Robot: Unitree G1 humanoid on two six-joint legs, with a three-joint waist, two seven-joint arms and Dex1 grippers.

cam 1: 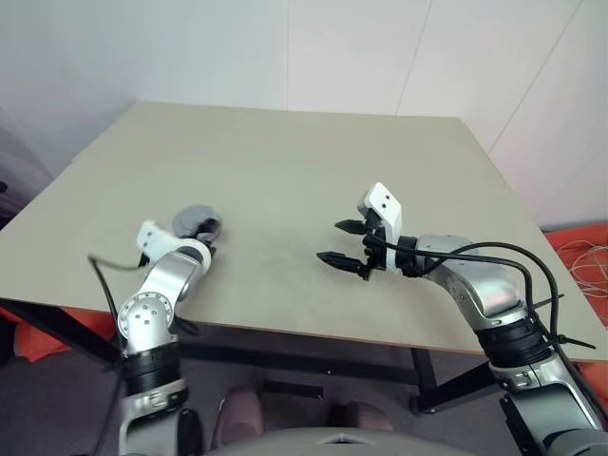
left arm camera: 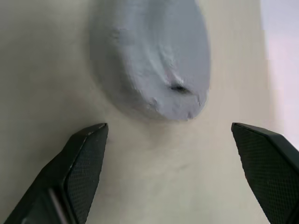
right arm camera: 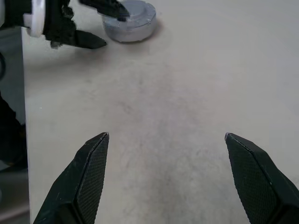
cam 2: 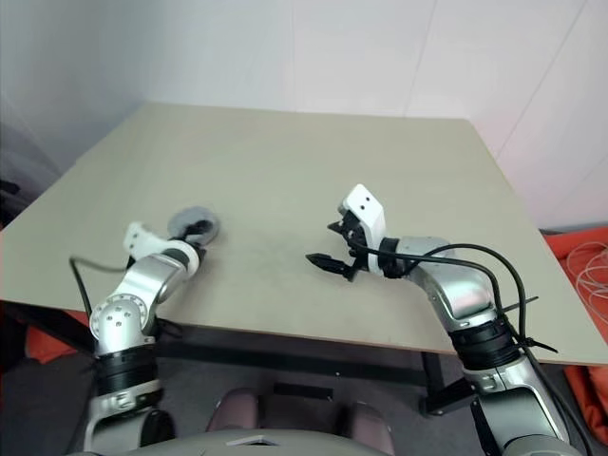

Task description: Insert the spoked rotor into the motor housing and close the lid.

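Note:
A grey round puck (cam 1: 195, 219) lies on the table near its front left edge; it is the motor housing with the lid closed on it and a small dark mark near the rim. The spoked rotor is hidden. My left gripper (left arm camera: 169, 126) is open, just short of the puck, with its fingers spread no wider than the puck and touching nothing. The right wrist view shows the puck (right arm camera: 131, 21) with the left gripper (right arm camera: 100, 23) beside it. My right gripper (cam 1: 329, 241) hovers open over the table's middle, pointing toward the puck, with nothing between its fingers.
The beige table (cam 1: 304, 161) has its front edge close below both arms. A white wall stands behind it. Orange cloth and white cable (cam 1: 584, 261) lie on the floor to the right of the table.

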